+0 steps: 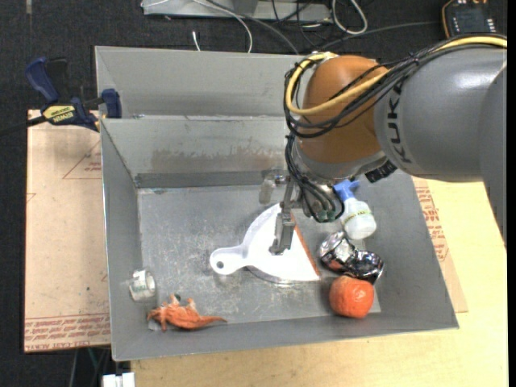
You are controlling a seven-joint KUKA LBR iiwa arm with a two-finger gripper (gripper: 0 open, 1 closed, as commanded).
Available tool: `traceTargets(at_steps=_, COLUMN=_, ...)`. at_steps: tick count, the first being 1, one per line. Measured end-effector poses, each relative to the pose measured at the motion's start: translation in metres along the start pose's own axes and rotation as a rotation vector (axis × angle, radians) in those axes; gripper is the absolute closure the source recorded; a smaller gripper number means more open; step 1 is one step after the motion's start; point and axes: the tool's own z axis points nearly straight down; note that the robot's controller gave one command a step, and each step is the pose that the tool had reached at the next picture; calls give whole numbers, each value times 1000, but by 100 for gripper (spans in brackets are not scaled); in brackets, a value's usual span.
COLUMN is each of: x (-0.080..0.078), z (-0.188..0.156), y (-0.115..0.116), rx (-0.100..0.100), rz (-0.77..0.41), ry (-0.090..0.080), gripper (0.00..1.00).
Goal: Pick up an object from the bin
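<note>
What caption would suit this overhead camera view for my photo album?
Robot hand over a white flat scoop mid-bin, orange ball and crumpled foil nearby.

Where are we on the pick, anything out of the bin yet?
Done: the claw is down at the white scoop mid-bin. In hand: the claw sits on the scoop; whether it grips can't be told. Left: the lift. The scoop lies on the bin floor, as do the orange ball, the crumpled foil and the orange toy.
</note>
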Motion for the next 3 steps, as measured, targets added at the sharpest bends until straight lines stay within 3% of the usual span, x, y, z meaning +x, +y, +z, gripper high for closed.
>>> traceTargets(at_steps=1, x=-2, z=-5, y=0, rx=0, rz=2, ry=-8, gripper=0)
traceTargets(at_steps=2, x=28, z=81, y=10, rx=-5, rz=3, ry=-8, gripper=0)
traceTargets(at_steps=3, x=42, z=41, y=15, rx=-3, rz=18, ry=-20, gripper=0)
